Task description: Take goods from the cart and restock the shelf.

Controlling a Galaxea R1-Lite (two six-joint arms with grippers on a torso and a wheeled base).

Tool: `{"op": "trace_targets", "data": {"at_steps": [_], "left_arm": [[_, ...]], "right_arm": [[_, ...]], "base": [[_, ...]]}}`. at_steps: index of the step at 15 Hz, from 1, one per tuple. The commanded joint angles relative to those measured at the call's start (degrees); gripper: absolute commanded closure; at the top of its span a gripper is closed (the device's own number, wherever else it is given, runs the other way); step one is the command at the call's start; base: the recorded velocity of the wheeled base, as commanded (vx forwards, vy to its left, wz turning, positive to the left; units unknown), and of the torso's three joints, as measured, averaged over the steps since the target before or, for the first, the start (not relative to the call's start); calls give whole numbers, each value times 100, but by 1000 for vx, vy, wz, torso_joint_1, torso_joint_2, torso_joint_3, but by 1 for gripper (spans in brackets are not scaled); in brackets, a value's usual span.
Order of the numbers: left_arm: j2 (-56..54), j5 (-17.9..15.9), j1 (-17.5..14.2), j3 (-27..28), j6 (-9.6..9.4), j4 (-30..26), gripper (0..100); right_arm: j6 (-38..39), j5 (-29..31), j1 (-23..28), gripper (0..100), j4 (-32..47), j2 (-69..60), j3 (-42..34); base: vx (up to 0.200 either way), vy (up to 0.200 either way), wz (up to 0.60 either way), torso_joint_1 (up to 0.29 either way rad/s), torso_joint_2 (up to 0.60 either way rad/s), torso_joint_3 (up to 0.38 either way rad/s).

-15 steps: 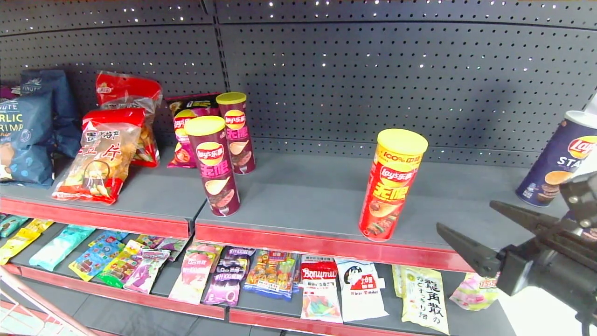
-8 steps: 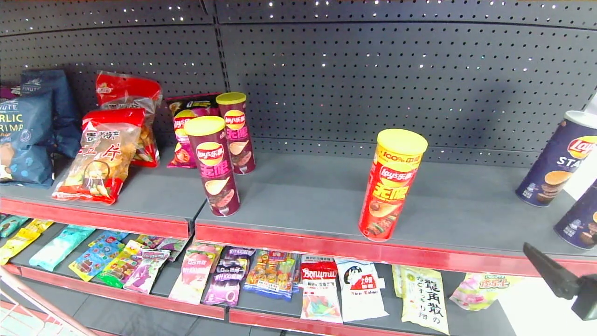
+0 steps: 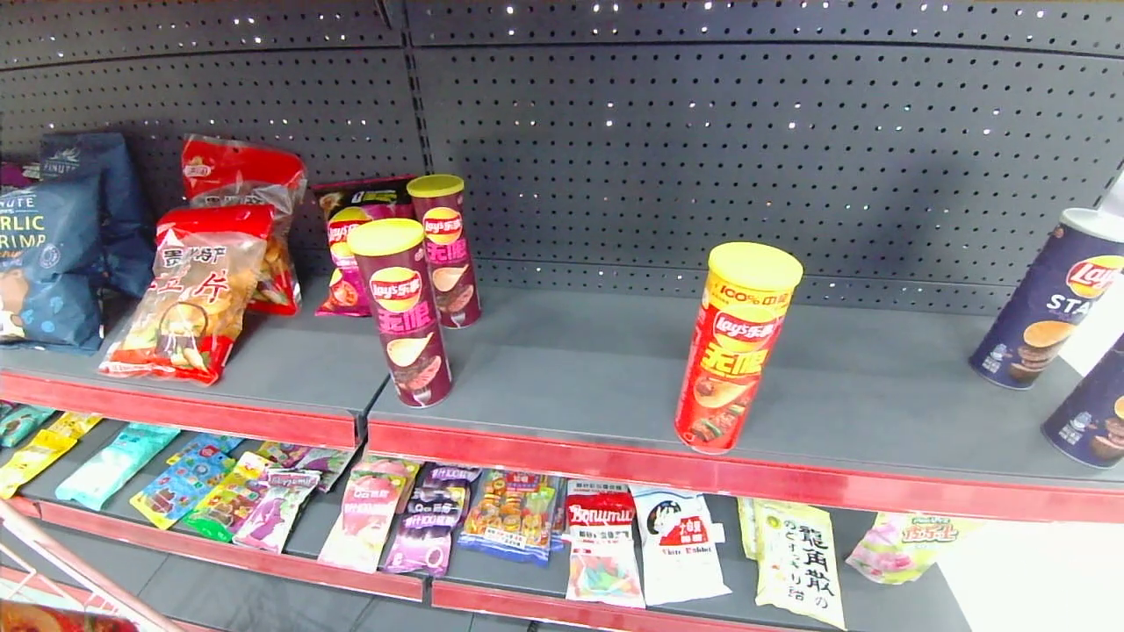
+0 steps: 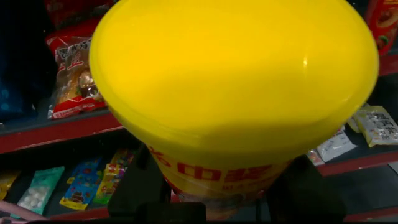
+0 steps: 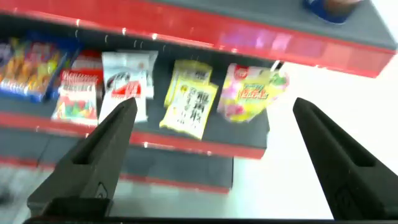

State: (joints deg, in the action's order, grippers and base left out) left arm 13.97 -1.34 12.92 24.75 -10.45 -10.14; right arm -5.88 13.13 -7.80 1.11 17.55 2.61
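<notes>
A chip can with a yellow lid (image 4: 233, 81) and a red-and-yellow body sits close in front of the left wrist camera. My left gripper (image 4: 224, 196) is shut on its body, one dark finger on each side. My right gripper (image 5: 214, 106) stands open with nothing in it, in front of the lower shelf's snack packets (image 5: 189, 102). On the upper shelf (image 3: 580, 377) stands a matching red can with a yellow lid (image 3: 738, 347), upright near the front edge.
Two maroon cans (image 3: 401, 312) stand left of centre, with bags of snacks (image 3: 189, 294) farther left. Two blue cans (image 3: 1045, 303) stand at the far right. Bare shelf lies on both sides of the red can. The cart's rail (image 3: 61, 549) crosses the bottom left corner.
My right gripper has dropped down and to the right, out of the head view, uncovering the second blue can. A colourful item has appeared at the bottom left corner.
</notes>
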Motion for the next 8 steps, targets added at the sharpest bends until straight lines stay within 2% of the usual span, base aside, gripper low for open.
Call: {"op": "trace_targets", "data": {"at_steps": [1, 5, 7, 8], "left_arm": [[229, -103, 0, 65, 8, 4, 100], [211, -376, 0, 83, 8, 4, 100], [255, -411, -9, 48, 8, -5, 100], [290, -411, 0, 48, 8, -5, 100]], "right_arm": [[-10, 85, 16, 0, 100, -1158, 12], [-10, 14, -28, 0, 30, -1175, -32], [131, -1128, -28, 0, -445, -1175, -243], [78, -1445, -28, 0, -480, -1184, -261]], "base": [[0, 0, 0, 0, 0, 0], [0, 0, 0, 0, 0, 0], [0, 0, 0, 0, 0, 0], [0, 0, 0, 0, 0, 0]]}}
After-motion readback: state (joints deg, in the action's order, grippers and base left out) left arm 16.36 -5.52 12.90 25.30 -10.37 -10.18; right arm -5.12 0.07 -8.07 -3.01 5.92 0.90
